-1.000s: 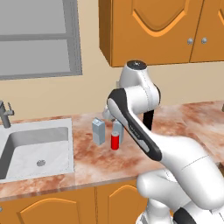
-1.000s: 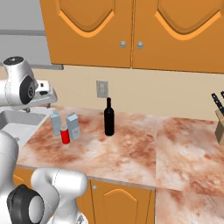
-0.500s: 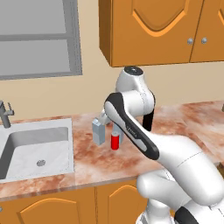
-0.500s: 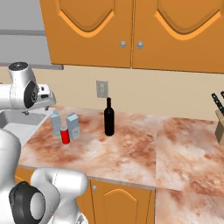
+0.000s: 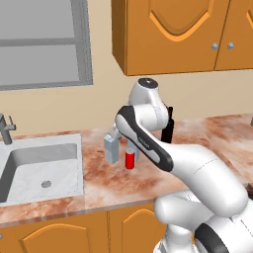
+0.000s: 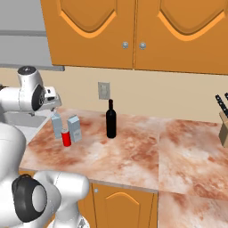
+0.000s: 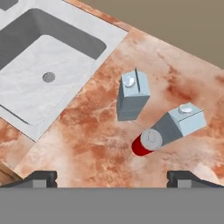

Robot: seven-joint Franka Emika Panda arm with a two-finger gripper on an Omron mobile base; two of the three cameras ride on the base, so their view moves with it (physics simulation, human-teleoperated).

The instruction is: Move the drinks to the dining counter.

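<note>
- On the marble counter [image 6: 133, 156] right of the sink [image 5: 42, 165], all four drinks stand upright in a loose group; none has gone to the dining counter yet.
- Left carton [image 7: 132, 95]: nearest the sink. I judge it light, with thin card walls that dent under a hard squeeze. I would take it across the flat sides below the gable, not on the sloped top.
- Red can [image 7: 147, 142]: just in front of the two cartons, and close to the right one in the hand view. Short, round, smooth; likely slippery and stiffer than the cartons. Grip at mid-height across the diameter.
- Right carton [image 7: 180, 123]: same handling as the first. The can crowds one face, so I would approach from the open side.
- Black bottle [image 6: 111, 120]: well apart from the cluster, to the right in the right base view. Probably the heaviest and most fragile item, and top-heavy. Hold the straight body, not the narrow neck.
- End effector [image 7: 111, 177]: hovering above the cluster, looking down, fingers spread wide and holding nothing.
</note>
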